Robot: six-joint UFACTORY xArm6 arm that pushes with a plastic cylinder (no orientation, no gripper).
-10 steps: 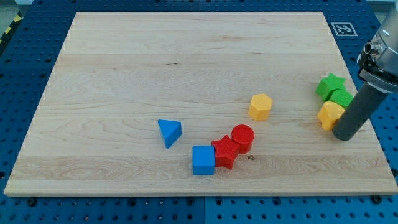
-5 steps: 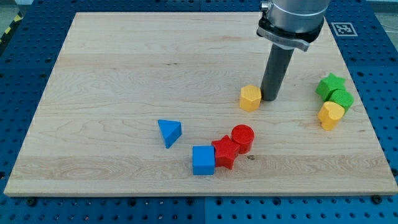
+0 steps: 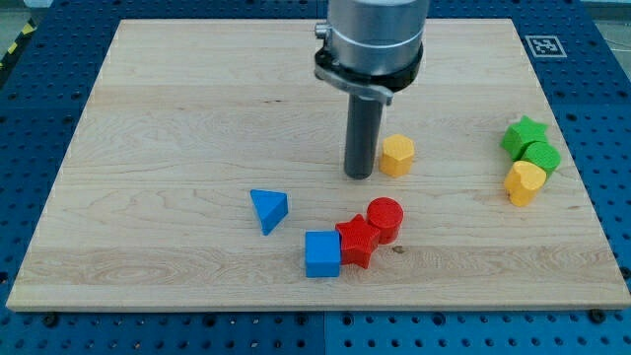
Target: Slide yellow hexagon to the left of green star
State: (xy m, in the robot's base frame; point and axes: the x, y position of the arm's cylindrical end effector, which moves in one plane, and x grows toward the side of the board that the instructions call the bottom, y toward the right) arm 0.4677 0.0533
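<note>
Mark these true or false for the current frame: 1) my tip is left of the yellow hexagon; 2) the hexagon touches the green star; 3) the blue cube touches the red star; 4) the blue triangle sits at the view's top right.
1) True: my tip stands just to the view's left of the yellow hexagon.
2) False: the hexagon sits well apart from the green star, which is near the view's right edge beside a green block and a yellow block.
3) True: the blue cube rests against the red star, next to the red cylinder.
4) False: the blue triangle lies left of centre, in the lower half.
</note>
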